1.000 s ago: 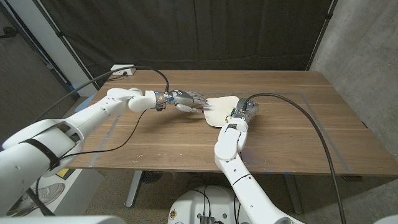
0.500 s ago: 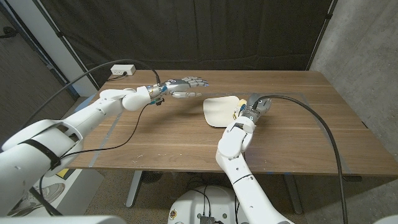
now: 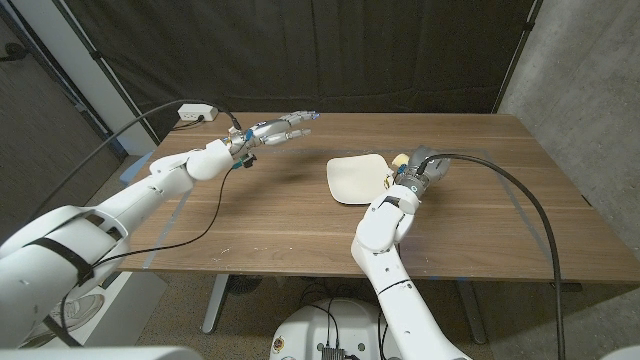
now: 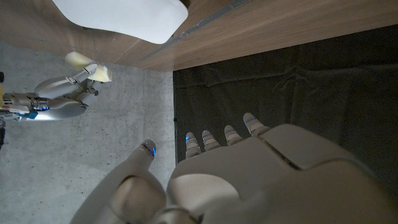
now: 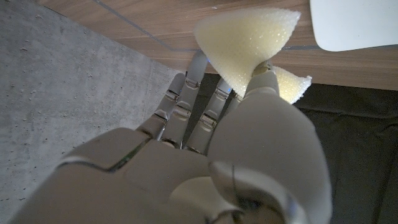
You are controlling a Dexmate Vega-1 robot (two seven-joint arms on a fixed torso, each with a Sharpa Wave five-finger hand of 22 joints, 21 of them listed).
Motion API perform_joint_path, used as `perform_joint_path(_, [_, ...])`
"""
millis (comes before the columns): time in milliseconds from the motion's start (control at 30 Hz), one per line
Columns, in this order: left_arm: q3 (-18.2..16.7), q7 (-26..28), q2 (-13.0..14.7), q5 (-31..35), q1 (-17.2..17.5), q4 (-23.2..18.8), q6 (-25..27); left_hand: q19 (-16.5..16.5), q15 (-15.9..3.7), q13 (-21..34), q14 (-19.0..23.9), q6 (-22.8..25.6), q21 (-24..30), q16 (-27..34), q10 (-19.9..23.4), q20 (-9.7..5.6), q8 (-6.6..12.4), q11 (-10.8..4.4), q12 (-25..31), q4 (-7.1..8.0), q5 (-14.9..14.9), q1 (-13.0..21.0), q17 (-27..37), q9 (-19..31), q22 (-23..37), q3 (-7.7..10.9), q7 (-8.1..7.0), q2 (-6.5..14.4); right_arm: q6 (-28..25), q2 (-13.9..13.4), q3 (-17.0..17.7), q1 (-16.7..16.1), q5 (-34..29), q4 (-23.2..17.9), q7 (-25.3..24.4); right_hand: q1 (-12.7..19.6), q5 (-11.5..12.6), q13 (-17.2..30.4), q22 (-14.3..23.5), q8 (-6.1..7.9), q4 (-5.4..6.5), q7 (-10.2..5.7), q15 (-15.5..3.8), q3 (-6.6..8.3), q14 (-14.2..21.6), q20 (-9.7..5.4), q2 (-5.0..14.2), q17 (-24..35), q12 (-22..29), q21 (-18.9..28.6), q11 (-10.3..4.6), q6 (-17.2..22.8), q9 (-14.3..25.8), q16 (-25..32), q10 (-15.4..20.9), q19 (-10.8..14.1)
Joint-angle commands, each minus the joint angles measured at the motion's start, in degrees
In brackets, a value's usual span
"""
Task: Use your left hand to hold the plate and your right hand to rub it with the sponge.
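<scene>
The cream, rounded-square plate (image 3: 353, 179) lies flat on the wooden table near its middle, with no hand touching it. My left hand (image 3: 276, 130) hovers well off to the plate's back left, fingers stretched out and apart, holding nothing. My right hand (image 3: 419, 166) is just right of the plate's edge and pinches the pale yellow sponge (image 3: 399, 160). In the right wrist view the sponge (image 5: 245, 38) is squeezed between thumb and fingers of that hand (image 5: 186, 168), beside the plate (image 5: 354, 22). The left wrist view looks past my left hand (image 4: 249, 180) to the plate (image 4: 124, 15) and the sponge (image 4: 87, 62).
A white power strip (image 3: 195, 114) sits at the table's back left corner, with a black cable (image 3: 140, 135) running from it. Another cable (image 3: 510, 200) trails from my right arm over the table's right side. A dark curtain hangs behind; a concrete wall stands at the right.
My left hand has left the plate's left edge and swung up toward the back left. My right hand has moved a little right and back, off the plate, with the sponge.
</scene>
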Motion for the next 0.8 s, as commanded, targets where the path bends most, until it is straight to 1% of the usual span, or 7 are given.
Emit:
perform_joint_path(33, [-3.6,-11.8,0.2,-21.6,5.1,-0.7,4.6,-5.0,-0.05,0.2,-1.1,-1.3,0.5,0.3,-0.7,0.12,0.20,-0.04,0.4,0.05,0.0,-0.1,0.2,0.3,0.1,-0.24,-0.09,-0.1,0.1,-0.1,2.7,0.3,3.1,-1.3,-0.8,0.3,0.1,0.1,-0.1,0.00,0.16,-0.03,-8.83,-0.17,0.7,-4.23,0.65,0.3,0.0,0.6,0.15,0.2,0.3,-0.1,0.4,-0.2])
perform_joint_path(67, [-4.1,-12.7,0.3,-23.4,5.7,-1.3,5.5,-5.2,0.15,0.2,-1.1,-1.5,0.5,0.3,-1.2,0.23,0.26,0.25,0.3,-0.01,0.0,0.0,0.2,0.3,0.1,-0.28,-0.12,-0.1,0.1,-0.2,2.8,0.3,3.4,-1.3,-0.8,0.3,0.1,0.1,-0.1,-0.01,0.17,-0.04,-8.84,-0.17,0.7,-4.21,0.67,0.3,0.0,0.7,0.15,0.1,0.3,-0.2,0.4,-0.1])
perform_joint_path(367, [-8.2,-19.7,0.9,-37.3,10.9,-5.8,11.9,-4.6,0.64,0.2,-1.2,-3.3,0.8,0.3,-2.1,0.58,0.29,0.45,0.5,-0.21,-0.1,0.2,0.2,0.2,0.0,-0.47,0.01,-0.3,-1.6,-0.2,4.3,1.0,4.9,-0.4,-0.3,0.0,0.1,0.1,-0.5,-0.32,0.38,-0.04,-8.81,-0.26,0.3,-3.97,0.79,0.0,-0.4,1.2,0.14,-0.4,0.3,-0.5,-0.1,-0.3])
perform_joint_path(533, [-10.5,-22.6,1.1,-43.0,13.4,-8.4,15.8,-4.3,0.90,0.2,-1.2,-3.7,0.9,0.4,-2.3,0.77,0.31,0.73,0.5,-0.27,-0.1,0.3,0.2,0.2,0.0,-0.52,0.12,-0.4,-3.4,-0.7,4.6,2.2,2.6,1.2,3.3,-0.1,0.0,0.0,-0.7,-0.64,0.48,-0.01,-8.84,-0.30,0.1,-3.91,0.83,-0.4,-0.8,1.5,0.14,-1.1,0.4,-0.9,-0.6,-0.3])
perform_joint_path(633, [-11.6,-23.3,1.4,-44.8,14.6,-9.8,17.6,-4.3,1.13,0.2,-1.1,-3.9,0.9,0.4,-2.3,0.92,0.37,0.80,0.6,-0.33,-0.1,0.3,0.2,0.2,0.0,-0.55,0.31,-0.4,-4.4,-0.8,4.9,2.9,0.7,2.3,6.3,-0.3,0.0,-0.8,-1.2,-1.65,0.62,0.01,-8.86,-0.33,-0.6,-3.85,0.94,-1.3,-2.2,2.1,0.13,-3.4,0.4,-1.8,-2.4,-0.3])
perform_joint_path(733, [-12.5,-24.0,1.4,-46.4,15.7,-10.7,19.0,-3.9,1.25,0.2,-1.2,-4.0,1.1,0.4,-2.4,0.92,0.47,0.97,0.7,-0.39,-0.1,0.4,0.1,0.2,0.0,-0.59,0.36,-0.5,-4.6,-0.9,5.0,3.1,-0.9,2.8,8.8,-0.7,0.2,-2.3,-2.0,-3.44,1.02,-0.01,-8.87,-0.36,-2.0,-3.63,1.17,-2.8,-4.5,2.7,0.05,-6.8,0.1,-3.8,-4.2,-0.6])
perform_joint_path(800, [-13.2,-24.3,1.3,-47.5,16.4,-11.4,20.0,-4.0,1.32,0.2,-1.2,-4.2,1.1,0.4,-2.6,0.97,0.45,1.09,0.7,-0.42,-0.1,0.5,0.1,0.2,0.0,-0.61,0.43,-0.5,-4.8,-0.7,5.1,3.3,-1.9,3.1,10.2,-1.1,0.3,-2.7,-2.4,-4.26,1.32,-0.06,-8.83,-0.45,-2.6,-3.43,1.19,-3.9,-5.3,3.0,0.08,-8.2,-0.1,-5.4,-5.2,-0.5])
